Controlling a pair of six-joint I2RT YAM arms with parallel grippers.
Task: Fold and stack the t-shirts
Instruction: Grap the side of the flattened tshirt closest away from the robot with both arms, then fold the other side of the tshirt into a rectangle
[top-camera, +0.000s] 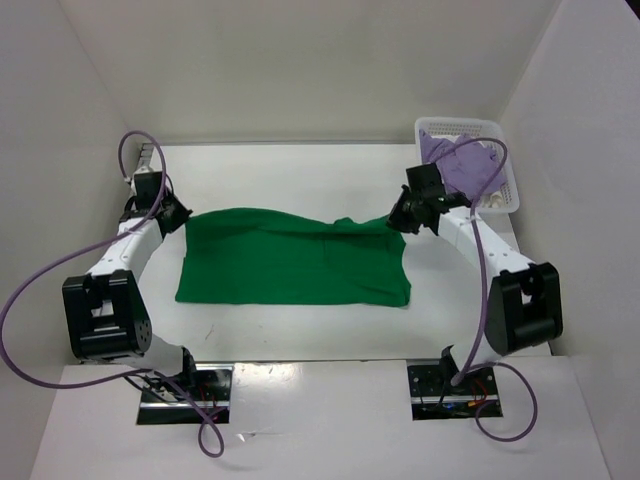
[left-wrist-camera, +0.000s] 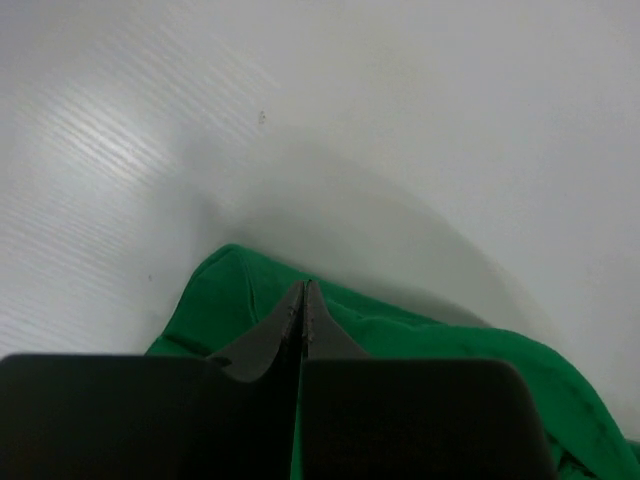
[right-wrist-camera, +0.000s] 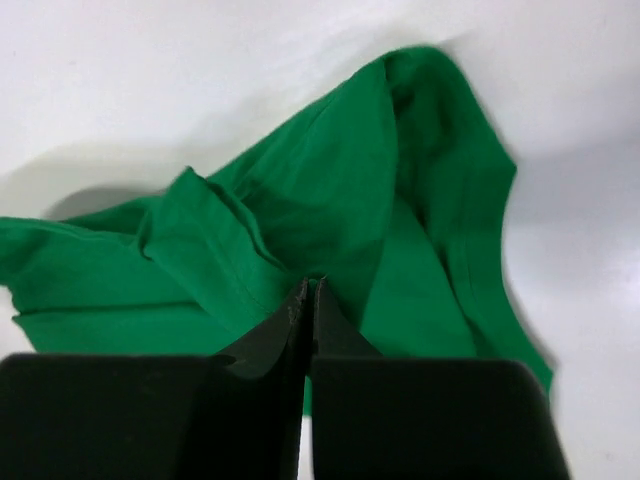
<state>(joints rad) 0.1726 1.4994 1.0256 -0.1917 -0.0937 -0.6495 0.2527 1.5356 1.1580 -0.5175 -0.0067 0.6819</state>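
Across the middle of the counter (top-camera: 300, 165) lies the green shirt (top-camera: 290, 265), spread mostly flat, its near edge fairly straight and its far edge rumpled, with a ridge of slack running toward the far right corner. At the shirt's far left corner the left claw (top-camera: 181, 217) is closed tight, its tips pinching a small fold of green cloth. At the far right corner the right claw (top-camera: 398, 222) is likewise closed, with cloth bunched up against its tips. Each hold looks to be on a thin bit of edge, so slipping is the main worry. If the arms carry the far edge toward the near edge at uneven height or pace, one corner could pull free and the fold would land crooked. The slack by the right corner could also get pressed in as a crease. Just beyond the shirt's far right corner, the white basket (top-camera: 462, 124) holds the purple shirt (top-camera: 455, 165), which lies inside its rim beside the right arm's cable. A wide swing there could snag it.
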